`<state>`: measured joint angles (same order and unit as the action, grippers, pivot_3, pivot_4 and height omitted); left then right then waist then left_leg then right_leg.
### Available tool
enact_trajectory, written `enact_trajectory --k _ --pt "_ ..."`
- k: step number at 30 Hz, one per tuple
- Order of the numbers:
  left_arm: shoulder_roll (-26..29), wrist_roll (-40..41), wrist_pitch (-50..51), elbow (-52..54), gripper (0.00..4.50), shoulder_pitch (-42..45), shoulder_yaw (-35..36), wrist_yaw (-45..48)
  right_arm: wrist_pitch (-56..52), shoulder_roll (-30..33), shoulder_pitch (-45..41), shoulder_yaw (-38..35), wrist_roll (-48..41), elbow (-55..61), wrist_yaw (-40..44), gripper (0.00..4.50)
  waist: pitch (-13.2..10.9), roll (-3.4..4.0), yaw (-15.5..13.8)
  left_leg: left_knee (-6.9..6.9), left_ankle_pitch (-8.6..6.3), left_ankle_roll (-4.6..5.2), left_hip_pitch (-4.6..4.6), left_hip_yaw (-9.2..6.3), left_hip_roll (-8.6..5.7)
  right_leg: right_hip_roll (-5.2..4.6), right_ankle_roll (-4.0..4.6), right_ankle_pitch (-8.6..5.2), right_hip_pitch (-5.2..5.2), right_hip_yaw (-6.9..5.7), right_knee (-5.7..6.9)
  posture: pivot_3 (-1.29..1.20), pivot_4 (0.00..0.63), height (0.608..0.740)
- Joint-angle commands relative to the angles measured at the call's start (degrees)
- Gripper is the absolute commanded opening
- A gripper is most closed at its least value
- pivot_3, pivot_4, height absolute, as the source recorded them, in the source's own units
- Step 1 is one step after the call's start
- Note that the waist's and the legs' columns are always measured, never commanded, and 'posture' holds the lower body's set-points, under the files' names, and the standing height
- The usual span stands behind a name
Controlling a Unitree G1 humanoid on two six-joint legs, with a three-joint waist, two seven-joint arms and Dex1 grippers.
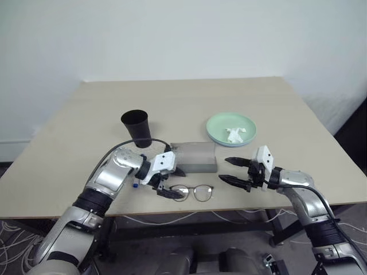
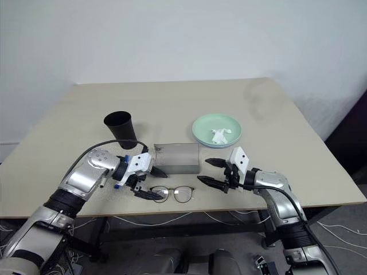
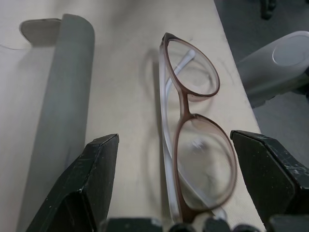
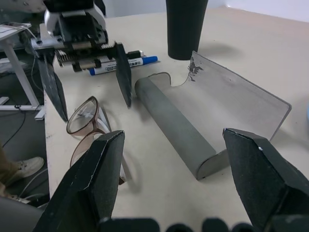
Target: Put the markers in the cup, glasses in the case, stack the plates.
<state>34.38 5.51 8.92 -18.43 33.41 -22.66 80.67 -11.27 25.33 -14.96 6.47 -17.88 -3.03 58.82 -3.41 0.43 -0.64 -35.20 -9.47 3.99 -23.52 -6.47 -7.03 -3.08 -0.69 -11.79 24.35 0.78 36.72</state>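
A: The table (image 1: 275, 97) edge worries me. The glasses (image 1: 192, 192) lie at the near edge, just in front of the open grey case (image 1: 194, 156).

B: And the left gripper (image 1: 169, 183) hangs over them, fingers spread wide, one on each side of the frame, holding nothing.

A: If it closes off-centre, I'd guess the thin frame skids off the near edge, or a lens gets pinched.

B: The right gripper (image 1: 232, 171), also spread and empty, waits to the right. The two markers lie by the black cup (image 1: 136, 128).
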Motion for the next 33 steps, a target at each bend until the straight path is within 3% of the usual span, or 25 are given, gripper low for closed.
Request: enact_trajectory --k 1,7,11,16,27,32,33 --pt "-1.21 -0.95 -1.65 -1.56 3.92 2.72 -0.05 0.51 1.35 -0.48 -0.19 -0.56 0.09 1.89 -1.39 3.52 0.00 -0.01 0.01 -0.01 0.00 0.00 0.00 0.00 0.00 0.00 0.00 0.00 -0.01 0.00 0.02 0.00 0.000 0.738" --pt "-2.95 -2.47 -2.84 -4.03 3.92 3.94 -0.73 0.76 1.67 -0.84 0.87 -0.09 0.15 2.41 -3.02 3.52 0.01 -0.01 0.05 -0.01 0.00 0.00 0.01 -0.05 0.00 0.03 0.00 0.00 0.00 -0.02 0.04 0.00 0.000 0.738" --pt "-3.63 -3.67 -3.77 -4.86 3.01 4.12 -1.09 0.85 1.70 -1.12 1.15 0.22 0.19 2.66 -3.72 3.56 0.01 -0.01 0.03 -0.04 0.00 0.00 0.01 -0.05 0.00 0.04 -0.09 0.06 -0.01 -0.02 0.04 0.00 0.000 0.738" --pt "-3.96 -3.72 -3.65 -4.64 1.23 4.15 -0.80 1.28 1.91 -1.16 1.17 0.43 0.24 2.39 -4.25 3.56 0.01 -0.02 0.02 -0.10 0.00 0.00 0.01 -0.06 0.00 0.03 -0.02 0.02 -0.04 -0.04 0.06 0.00 0.000 0.738" --pt "-3.84 -3.36 -3.16 -4.09 1.23 3.99 -0.30 1.33 2.63 -1.34 0.55 0.85 0.97 1.13 -4.89 3.56 0.02 -0.03 0.04 -0.16 0.01 0.00 0.03 -0.10 0.00 0.06 -0.11 0.07 -0.04 -0.08 0.06 0.00 0.000 0.738" --pt "-3.76 -2.48 -1.90 -2.89 0.03 3.89 0.17 1.86 2.83 -1.40 0.60 0.93 1.26 1.05 -5.01 3.56 0.02 -0.03 0.05 -0.19 0.00 0.00 0.05 -0.10 0.00 0.06 -0.10 0.07 -0.05 -0.08 0.06 0.00 0.000 0.738" --pt "-3.69 -2.28 -1.64 -2.53 0.01 3.83 0.32 2.05 2.89 -1.43 0.57 0.97 1.35 0.93 -5.06 3.56 0.02 -0.03 0.05 -0.20 0.00 0.00 0.05 -0.10 0.00 0.06 -0.08 0.06 -0.06 -0.09 0.06 0.00 0.000 0.738"
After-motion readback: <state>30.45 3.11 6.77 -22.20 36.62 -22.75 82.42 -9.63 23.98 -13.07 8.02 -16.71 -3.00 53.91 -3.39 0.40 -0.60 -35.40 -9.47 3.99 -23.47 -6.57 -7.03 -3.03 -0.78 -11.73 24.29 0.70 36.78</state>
